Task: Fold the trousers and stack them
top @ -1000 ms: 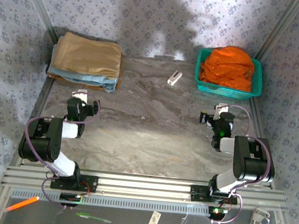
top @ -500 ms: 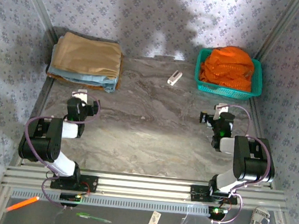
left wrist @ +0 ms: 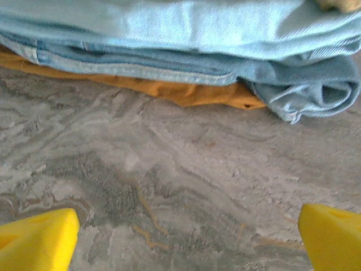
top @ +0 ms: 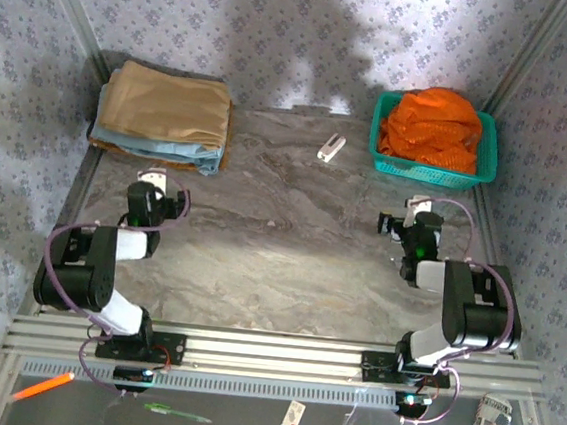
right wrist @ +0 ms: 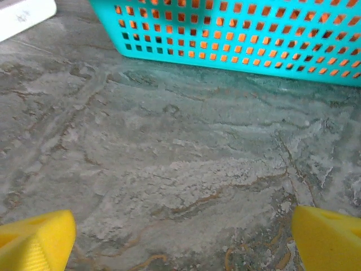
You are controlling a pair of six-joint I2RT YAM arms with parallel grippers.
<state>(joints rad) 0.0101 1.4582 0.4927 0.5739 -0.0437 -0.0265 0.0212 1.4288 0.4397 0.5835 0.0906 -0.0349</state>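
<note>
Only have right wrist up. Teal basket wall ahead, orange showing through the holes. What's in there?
Observer: The trousers, bunched and unfolded, heaped above the rim of the basket.
Operator: Where's the stack?
Observer: Far left corner of the table. A tan folded cloth lies on top of a light blue folded cloth.
Operator: Left arm busy?
Observer: No. The left gripper is open, holds nothing, and faces the near edge of that stack.

Both the left gripper (left wrist: pixel 186 234) and right gripper (right wrist: pixel 183 234) hover low, jaws spread wide.
</note>
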